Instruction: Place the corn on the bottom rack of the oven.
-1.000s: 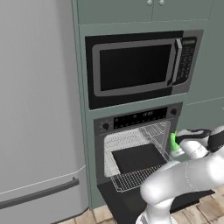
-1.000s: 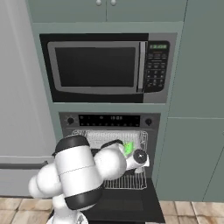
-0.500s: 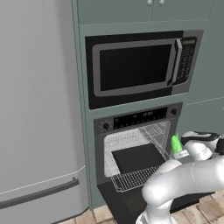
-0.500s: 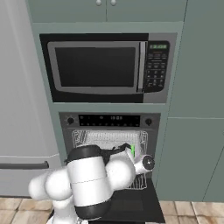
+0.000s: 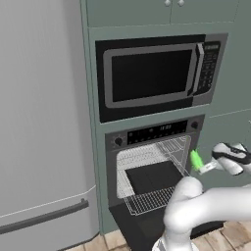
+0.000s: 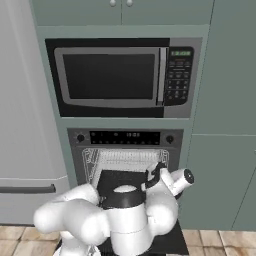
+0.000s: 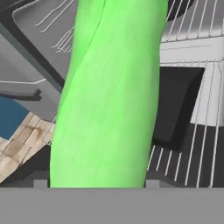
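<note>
Left base view: gripper (image 5: 205,166) grips one corn (image 5: 196,159) right of open oven (image 5: 152,169); two wire racks inside.

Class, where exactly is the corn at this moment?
In the left base view the corn is held up in the gripper, just right of the open oven, outside its cavity and above the bottom rack.

This is a kitchen. A microwave (image 5: 154,76) sits in the green wall, with an oven (image 5: 154,169) right under it, its door open. A big grey fridge (image 5: 44,127) stands beside them. Cupboards (image 6: 120,10) are up top.
</note>
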### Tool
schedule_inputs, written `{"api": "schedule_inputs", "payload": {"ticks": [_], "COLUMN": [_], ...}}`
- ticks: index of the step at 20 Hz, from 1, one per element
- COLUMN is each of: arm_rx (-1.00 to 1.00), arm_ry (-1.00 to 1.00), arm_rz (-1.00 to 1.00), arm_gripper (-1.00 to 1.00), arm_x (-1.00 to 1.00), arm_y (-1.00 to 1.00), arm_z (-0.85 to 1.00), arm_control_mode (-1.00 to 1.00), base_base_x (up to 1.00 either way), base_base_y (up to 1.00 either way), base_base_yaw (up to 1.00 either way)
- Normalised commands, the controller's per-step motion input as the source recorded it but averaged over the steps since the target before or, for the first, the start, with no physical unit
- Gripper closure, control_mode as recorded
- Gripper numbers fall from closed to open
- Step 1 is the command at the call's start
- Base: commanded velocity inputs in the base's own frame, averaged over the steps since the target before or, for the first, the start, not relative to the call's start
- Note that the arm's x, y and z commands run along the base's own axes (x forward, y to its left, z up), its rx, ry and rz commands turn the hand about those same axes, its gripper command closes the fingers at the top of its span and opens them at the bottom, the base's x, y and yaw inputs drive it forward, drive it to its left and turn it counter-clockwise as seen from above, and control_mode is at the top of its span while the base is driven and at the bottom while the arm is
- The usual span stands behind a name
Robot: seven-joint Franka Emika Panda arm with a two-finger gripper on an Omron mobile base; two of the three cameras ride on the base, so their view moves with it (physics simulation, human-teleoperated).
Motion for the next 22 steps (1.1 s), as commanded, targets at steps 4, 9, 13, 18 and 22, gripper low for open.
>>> {"api": "schedule_inputs", "payload": {"ticks": [4, 9, 13, 18, 22], "arm_rx": [0.00, 0.00, 0.00, 0.00, 0.00], "arm_ry": [0.08, 0.06, 0.01, 0.03, 0.01], "arm_rz": [0.16, 0.02, 0.00, 0.00, 0.00], "arm_gripper": [1.00, 1.00, 1.00, 1.00, 1.00], "arm_x": [0.02, 0.28, 0.34, 0.32, 0.35], "arm_y": [0.30, 0.34, 0.05, 0.00, 0.00], "arm_z": [-0.30, -0.26, -0.48, -0.70, -0.29], "arm_control_mode": [-1.00, -1.00, -1.00, -1.00, -1.00], "base_base_x": [0.00, 0.00, 0.00, 0.00, 0.00], "base_base_y": [0.00, 0.00, 0.00, 0.00, 0.00], "base_base_yaw": [0.00, 0.00, 0.00, 0.00, 0.00]}}
